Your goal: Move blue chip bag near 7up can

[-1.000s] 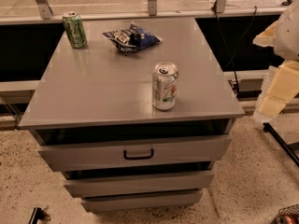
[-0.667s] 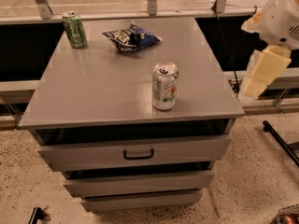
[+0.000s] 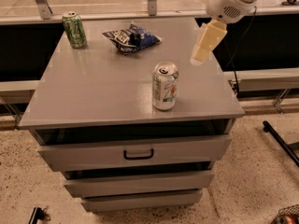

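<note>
The blue chip bag [image 3: 132,38] lies flat at the back middle of the grey cabinet top [image 3: 93,87], dark blue foil with a white and black label. The 7up can [image 3: 165,86], silver-white with pale green lettering and an orange-red spot, stands upright near the front right. My gripper [image 3: 204,45], cream-coloured, hangs from the white arm above the right part of the top, to the right of the bag and behind the can, touching neither.
An all-green can [image 3: 74,30] stands at the back left corner. The cabinet has drawers with a black handle [image 3: 138,153]. A rail and windows run behind. A black bar [image 3: 280,141] lies on the speckled floor at right.
My arm and gripper have swung in from the right edge of the view toward the left and up, now over the cabinet's right side. Bag and cans have not moved.
</note>
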Robot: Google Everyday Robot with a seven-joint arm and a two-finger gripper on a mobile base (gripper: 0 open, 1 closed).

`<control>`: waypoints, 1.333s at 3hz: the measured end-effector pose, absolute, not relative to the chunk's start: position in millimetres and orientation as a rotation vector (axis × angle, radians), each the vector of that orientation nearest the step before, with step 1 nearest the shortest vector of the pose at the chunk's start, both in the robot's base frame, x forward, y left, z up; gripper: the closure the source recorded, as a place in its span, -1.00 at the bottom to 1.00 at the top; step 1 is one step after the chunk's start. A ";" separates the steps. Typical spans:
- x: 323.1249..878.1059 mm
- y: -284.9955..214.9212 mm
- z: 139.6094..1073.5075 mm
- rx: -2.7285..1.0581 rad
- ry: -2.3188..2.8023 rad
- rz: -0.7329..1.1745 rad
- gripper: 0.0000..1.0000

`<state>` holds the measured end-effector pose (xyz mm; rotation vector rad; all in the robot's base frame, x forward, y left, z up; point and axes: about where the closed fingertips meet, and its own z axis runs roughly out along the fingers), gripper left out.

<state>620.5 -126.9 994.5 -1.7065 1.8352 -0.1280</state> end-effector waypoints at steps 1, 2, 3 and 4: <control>620.5 -126.8 994.5 -1.707 1.835 -0.128 -1.00; 630.0 -126.7 996.1 -1.659 1.815 -0.113 -1.00; 666.7 -132.3 998.0 -1.535 1.802 -0.128 -1.00; 718.3 -128.1 999.8 -1.430 1.780 -0.195 -1.00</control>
